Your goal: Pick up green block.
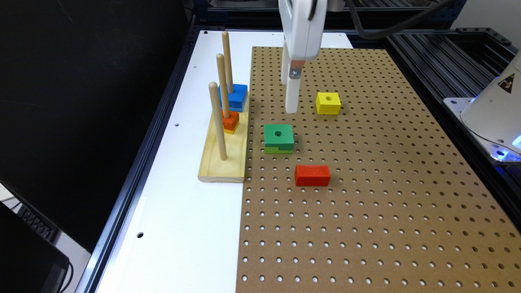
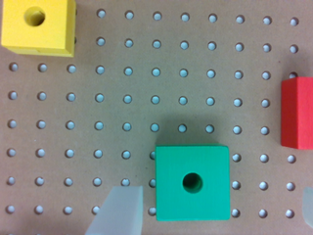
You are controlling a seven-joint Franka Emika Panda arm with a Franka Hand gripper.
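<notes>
**Gripper spread wide above the board, green block lying free**

Reading the exterior view from its left, you first meet the white table top (image 1: 179, 211), and on it a pale wooden base (image 1: 224, 158) with three upright pegs. A blue block (image 1: 235, 97) sits on the farthest peg and an orange block (image 1: 231, 120) on the middle one; the nearest peg is bare.

Next comes the brown pegboard (image 1: 366, 228). The green block (image 1: 278, 138) lies flat on it, close to the board's edge beside the wooden base, dark green face and round hole up, lime layer and small notch on the near side. Nothing touches it.

Your gripper (image 1: 291, 106) hangs above the board, just behind the green block and apart from it. In the wrist view, the gripper (image 2: 210, 215) has one pale finger (image 2: 117, 210) on one side of the green block (image 2: 192, 182) and a sliver of the other at the frame's far edge, so the jaws stand wide and hold nothing.

The red block (image 1: 312, 175) lies nearer the camera than the green one. Furthest to the exterior view's right, the yellow block (image 1: 328, 102) rests near the gripper.
</notes>
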